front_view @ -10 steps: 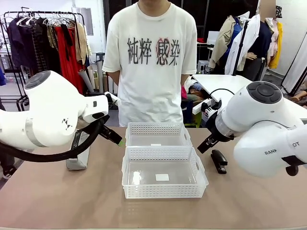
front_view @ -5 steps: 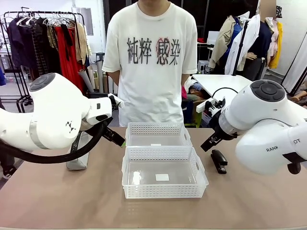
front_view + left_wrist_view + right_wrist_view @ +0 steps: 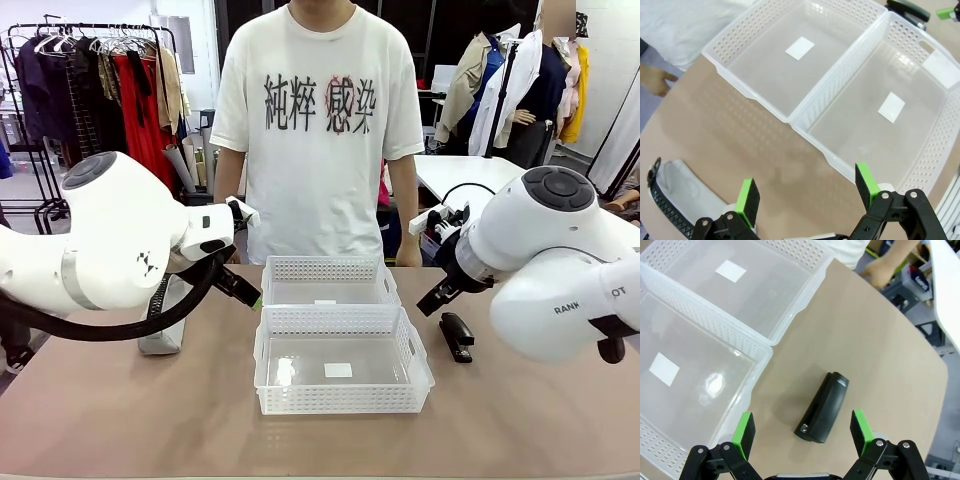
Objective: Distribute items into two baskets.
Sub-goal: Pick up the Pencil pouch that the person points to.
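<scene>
Two translucent white baskets stand side by side at the table's middle, the far basket [image 3: 330, 268] toward the person and the near basket [image 3: 340, 398] toward me. A grey pouch [image 3: 160, 328] with a black zipper lies left of them, partly behind my left arm. The black stapler [image 3: 456, 335] lies right of the near basket. My left gripper [image 3: 250, 295] hovers open between pouch and baskets; its wrist view shows the gripper [image 3: 808, 190], the pouch [image 3: 680, 197] and both baskets [image 3: 740, 37] [image 3: 935, 145]. My right gripper [image 3: 428, 303] hangs open above the stapler [image 3: 824, 407], pads apart [image 3: 802, 426].
A person in a white printed shirt stands at the far edge, with hands hanging near the table [image 3: 405, 257] [image 3: 885, 270]. Clothes racks and another table fill the background. Bare brown tabletop [image 3: 150, 420] lies in front of the baskets.
The person's arms have come from behind the back to hang at the sides. My left arm and my right gripper have barely moved; both stay open.
</scene>
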Controlling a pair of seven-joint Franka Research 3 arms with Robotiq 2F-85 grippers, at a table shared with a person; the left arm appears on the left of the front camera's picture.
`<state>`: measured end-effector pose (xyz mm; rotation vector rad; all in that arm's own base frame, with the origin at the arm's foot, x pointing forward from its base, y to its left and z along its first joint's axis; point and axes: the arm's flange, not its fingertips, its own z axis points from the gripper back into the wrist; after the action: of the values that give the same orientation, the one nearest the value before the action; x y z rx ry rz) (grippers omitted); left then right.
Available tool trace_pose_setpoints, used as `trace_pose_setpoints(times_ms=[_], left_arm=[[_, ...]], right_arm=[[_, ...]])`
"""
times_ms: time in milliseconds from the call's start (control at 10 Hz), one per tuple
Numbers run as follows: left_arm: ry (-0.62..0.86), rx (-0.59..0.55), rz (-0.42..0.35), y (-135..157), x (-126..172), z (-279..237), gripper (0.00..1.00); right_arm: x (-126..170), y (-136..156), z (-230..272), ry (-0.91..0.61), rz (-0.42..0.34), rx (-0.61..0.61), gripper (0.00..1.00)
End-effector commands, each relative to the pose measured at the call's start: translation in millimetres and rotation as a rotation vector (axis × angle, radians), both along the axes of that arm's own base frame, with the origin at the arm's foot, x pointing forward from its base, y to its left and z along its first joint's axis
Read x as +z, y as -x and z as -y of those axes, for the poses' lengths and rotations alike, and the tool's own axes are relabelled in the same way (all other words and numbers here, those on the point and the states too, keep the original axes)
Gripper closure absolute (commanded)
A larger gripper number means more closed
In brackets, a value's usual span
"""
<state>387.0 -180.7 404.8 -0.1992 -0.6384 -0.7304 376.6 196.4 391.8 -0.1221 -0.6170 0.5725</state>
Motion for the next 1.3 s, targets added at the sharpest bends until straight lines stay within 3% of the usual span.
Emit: trace_pose_setpoints(times_ms=[0, 100, 400, 600, 800, 1000, 1100, 1200], left_arm=[[-0.016, -0.043, -0.101, -4, 16, -2, 0.0], [-0.032, -0.071, -0.177, -8, 23, -3, 0.0], [0.073, -0.102, -0.299, -19, 53, -13, 0.0], [0.292, -0.061, -0.393, -30, 70, -22, 0.0], [0.532, -0.06, -0.474, -38, 81, -29, 0.0], [0.682, -0.063, -0.52, -39, 90, -37, 0.0], [0.709, -0.094, -0.52, -35, 89, -40, 0.0], [0.624, -0.066, -0.511, -33, 96, -34, 0.0]], right_arm=[[25, -12, 8, -0.113, -0.078, 0.013, 0.0], [40, -18, 12, -0.17, -0.102, 0.007, 0.0], [73, -33, 24, -0.387, -0.227, -0.001, 0.0], [97, -36, 34, -0.615, -0.333, -0.017, 0.0], [108, -37, 46, -0.755, -0.362, -0.021, 0.0], [111, -44, 58, -0.862, -0.353, -0.014, 0.0], [106, -45, 59, -0.832, -0.293, -0.028, 0.0], [120, -33, 55, -0.816, -0.366, -0.043, 0.0]])
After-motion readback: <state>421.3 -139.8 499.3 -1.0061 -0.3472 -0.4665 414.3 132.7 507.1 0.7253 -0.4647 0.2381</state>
